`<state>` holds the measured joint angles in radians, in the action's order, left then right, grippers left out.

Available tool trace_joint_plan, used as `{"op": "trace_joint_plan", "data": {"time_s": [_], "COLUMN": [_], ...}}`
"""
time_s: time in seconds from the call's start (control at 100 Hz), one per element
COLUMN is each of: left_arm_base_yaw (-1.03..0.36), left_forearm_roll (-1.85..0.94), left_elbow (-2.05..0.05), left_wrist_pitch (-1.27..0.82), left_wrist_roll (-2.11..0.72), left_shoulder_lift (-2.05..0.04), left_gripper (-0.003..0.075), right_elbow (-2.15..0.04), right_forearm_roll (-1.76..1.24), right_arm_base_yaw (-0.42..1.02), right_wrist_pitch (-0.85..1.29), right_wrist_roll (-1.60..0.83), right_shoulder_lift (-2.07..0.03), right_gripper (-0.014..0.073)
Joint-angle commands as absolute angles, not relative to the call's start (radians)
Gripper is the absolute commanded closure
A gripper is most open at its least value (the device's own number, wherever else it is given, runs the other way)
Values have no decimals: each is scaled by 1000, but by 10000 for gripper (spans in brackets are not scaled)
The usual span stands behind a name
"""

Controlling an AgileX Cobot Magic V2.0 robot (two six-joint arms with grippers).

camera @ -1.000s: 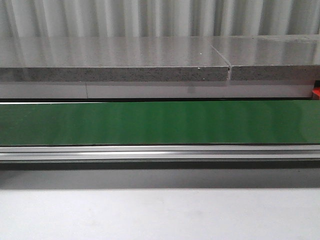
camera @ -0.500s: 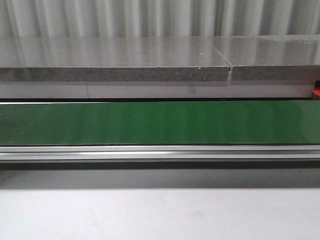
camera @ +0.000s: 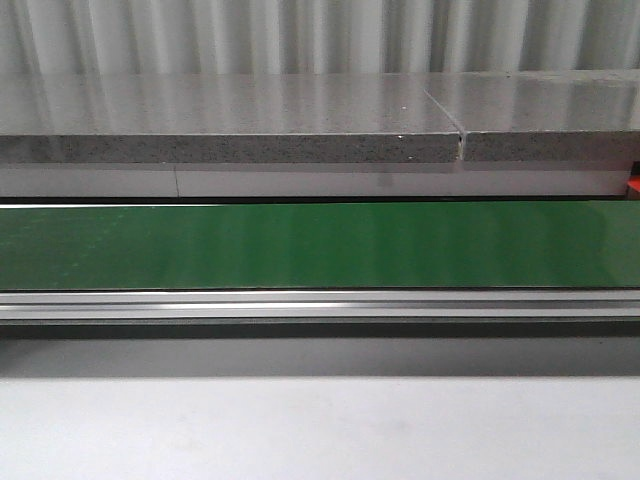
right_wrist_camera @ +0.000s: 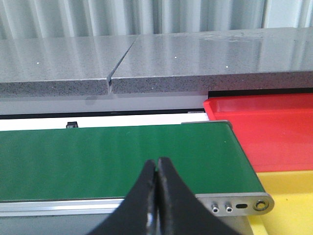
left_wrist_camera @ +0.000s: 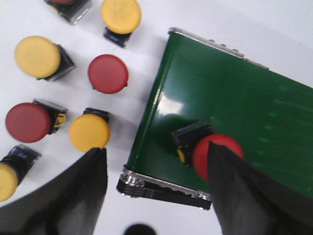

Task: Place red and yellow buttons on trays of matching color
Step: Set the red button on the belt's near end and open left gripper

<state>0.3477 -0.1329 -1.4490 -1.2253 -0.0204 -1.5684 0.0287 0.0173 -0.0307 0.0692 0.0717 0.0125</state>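
In the left wrist view a red button (left_wrist_camera: pixel 211 149) lies on its side on the green belt (left_wrist_camera: pixel 220 93), near the belt's end. My left gripper (left_wrist_camera: pixel 156 149) hangs open above that end, and one finger (left_wrist_camera: pixel 239 196) covers part of the red cap. Several loose buttons lie on the white table beside the belt, among them a red one (left_wrist_camera: pixel 108 73) and a yellow one (left_wrist_camera: pixel 89 132). In the right wrist view my right gripper (right_wrist_camera: pixel 157 162) is shut and empty over the belt (right_wrist_camera: pixel 98 156). The red tray (right_wrist_camera: pixel 269 127) and the yellow tray (right_wrist_camera: pixel 288 205) sit past the belt's other end.
The front view shows the bare green belt (camera: pixel 320 245), its aluminium rail (camera: pixel 320 305) and a grey stone ledge (camera: pixel 230 120) behind. A sliver of the red tray (camera: pixel 633 187) shows at the right edge. Neither arm appears in that view.
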Motion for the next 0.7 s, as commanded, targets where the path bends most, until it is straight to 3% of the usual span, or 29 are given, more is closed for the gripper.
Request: {"op": "trace_joint_plan", "data": {"time_s": [0.0,0.3,0.69], "left_arm_base_yaw": [389,514,530], "left_forearm_roll": [-142,-146,-272], "left_elbow": [-1438,-1237,-1223], "left_wrist_pitch": [-1223,-1116,-1090], "left_wrist_roll": [-15,70,68], "left_shoulder_lift": [-1499,-1486,-1581], "left_gripper": [281,281,281], "right_elbow": [12,12,12], "right_forearm_roll": [24,24,24], "right_arm_base_yaw": [-32,-32,-32], "right_wrist_pitch": [-15,-15,-15], "right_wrist_roll": [73,73,73], "right_shoulder_lift": [21,21,21], "right_gripper": [699,699,699]}}
